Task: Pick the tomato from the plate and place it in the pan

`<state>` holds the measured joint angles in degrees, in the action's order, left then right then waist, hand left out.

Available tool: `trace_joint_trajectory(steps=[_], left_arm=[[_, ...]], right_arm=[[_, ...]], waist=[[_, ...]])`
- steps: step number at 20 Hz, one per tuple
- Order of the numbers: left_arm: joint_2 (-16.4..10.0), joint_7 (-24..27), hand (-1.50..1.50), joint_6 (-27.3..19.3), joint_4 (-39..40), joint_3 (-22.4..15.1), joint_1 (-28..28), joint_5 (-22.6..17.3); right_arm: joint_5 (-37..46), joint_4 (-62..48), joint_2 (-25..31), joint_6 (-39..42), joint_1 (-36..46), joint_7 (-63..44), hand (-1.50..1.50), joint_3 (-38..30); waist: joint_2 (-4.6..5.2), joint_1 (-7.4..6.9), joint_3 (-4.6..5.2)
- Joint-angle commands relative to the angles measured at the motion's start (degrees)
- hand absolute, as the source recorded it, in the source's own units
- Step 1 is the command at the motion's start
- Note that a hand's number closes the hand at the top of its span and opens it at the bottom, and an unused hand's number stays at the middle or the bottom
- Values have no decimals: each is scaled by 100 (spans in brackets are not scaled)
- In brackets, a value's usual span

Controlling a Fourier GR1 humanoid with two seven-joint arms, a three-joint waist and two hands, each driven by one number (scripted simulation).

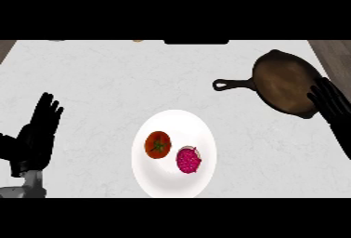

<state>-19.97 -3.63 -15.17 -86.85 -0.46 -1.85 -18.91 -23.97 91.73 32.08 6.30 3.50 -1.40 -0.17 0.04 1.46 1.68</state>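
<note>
Tomato [158,144] sits on the left half of the white plate [171,123], red-orange with a green stem patch facing up, and we see it whole, with nothing covering it. Just beside it, on its right, lies a pink speckled fruit [188,160]; we cannot say for sure whether the two touch. The plate rests on the pale counter [103,83], near its front edge. The dark pan [281,81] lies well apart from the plate, far to the right, its handle pointing left toward the counter's middle. Our right hand [332,106] shows across the pan's right rim and hides that part of it; its fingers are straight and hold nothing, and we cannot tell whether it touches the pan or hangs above it. Its forearm is cut off at the right edge. Our left hand [37,135] rests at the left edge, fingers up and straight, well apart from the plate. At the counter's far edge a dark shape [195,42] is cut off, and we cannot make out what it is.
</note>
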Motion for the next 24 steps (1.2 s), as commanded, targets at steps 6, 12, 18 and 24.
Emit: trace_joint_trajectory(steps=[6, 12, 18, 24], left_arm=[[-280, -145, 0, 222, -123, -140, -606, 202], [-110, -516, 0, 91, -397, -310, -390, 155], [-114, -727, 0, 226, -482, -281, -570, 84], [57, -703, 0, 266, 227, -183, -1230, 177]], right_arm=[[464, 1466, -2109, -1352, 858, 1723, 150, 584], [3463, 1534, -2320, -3284, -1393, 2551, -150, 1742], [4868, 1743, -2184, -4139, -2672, 2663, -150, 2293], [6701, 2581, -2122, -3869, -2743, 1092, -150, 2948]], waist=[[-71, -114, -180], [-96, 79, -165], [-28, -58, -160], [2, -59, -154]])
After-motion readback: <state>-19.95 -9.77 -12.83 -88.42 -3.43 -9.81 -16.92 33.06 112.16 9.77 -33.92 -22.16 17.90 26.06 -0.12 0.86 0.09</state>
